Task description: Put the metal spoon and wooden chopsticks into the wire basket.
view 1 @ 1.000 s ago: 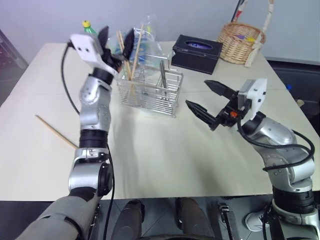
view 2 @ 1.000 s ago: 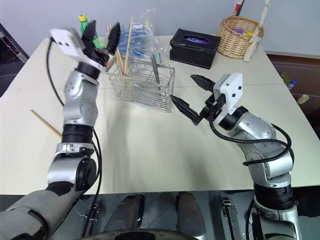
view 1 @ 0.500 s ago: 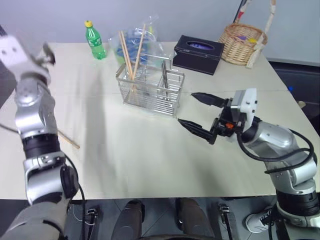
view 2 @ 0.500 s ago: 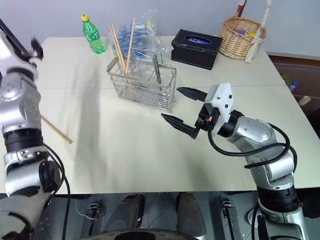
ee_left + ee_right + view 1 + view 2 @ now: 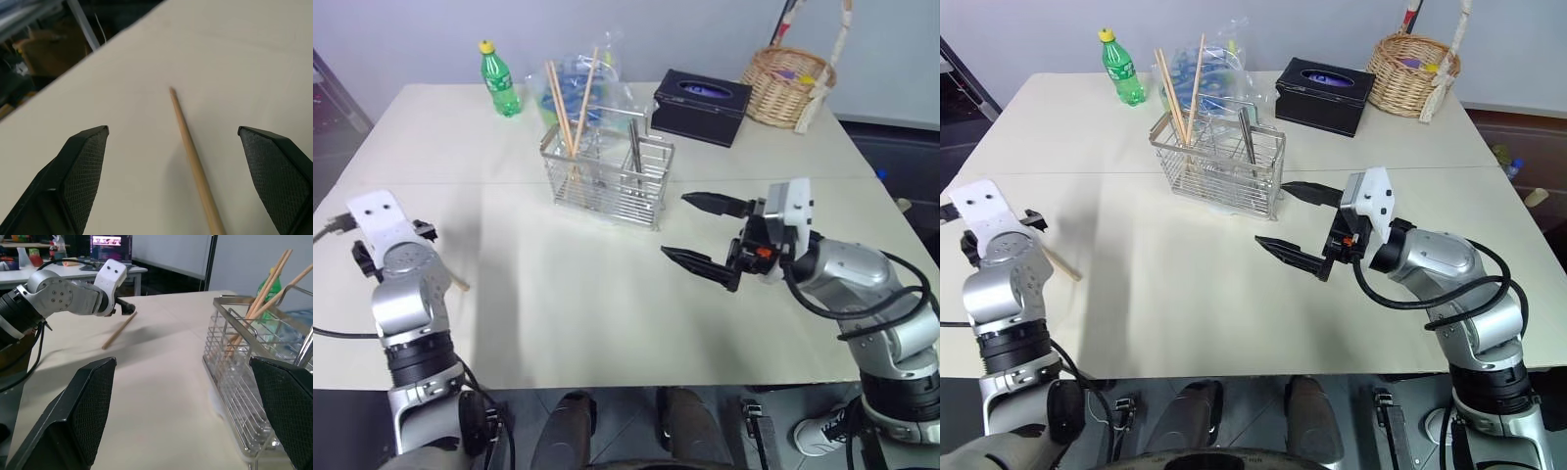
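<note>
The wire basket (image 5: 607, 178) stands at mid-table, behind my right gripper. Wooden chopsticks (image 5: 570, 106) lean upright in its left end. The metal spoon's handle (image 5: 634, 147) sticks up at its right end, with the bowl hidden. One more chopstick (image 5: 193, 161) lies flat near the table's left edge. My left gripper (image 5: 171, 129) is open and low over it, a finger on either side, touching nothing. My right gripper (image 5: 675, 225) hovers open and empty to the right of the basket, pointing left.
A green bottle (image 5: 497, 78), a clear plastic bag (image 5: 576, 78), a black tissue box (image 5: 700, 103) and a round wicker basket (image 5: 788, 83) stand along the far side. The table's left edge (image 5: 73, 78) is close beyond the loose chopstick.
My left arm has swung down and left from above the wire basket to the loose chopstick at the table's left side. My right gripper drew back slightly and turned, still open.
</note>
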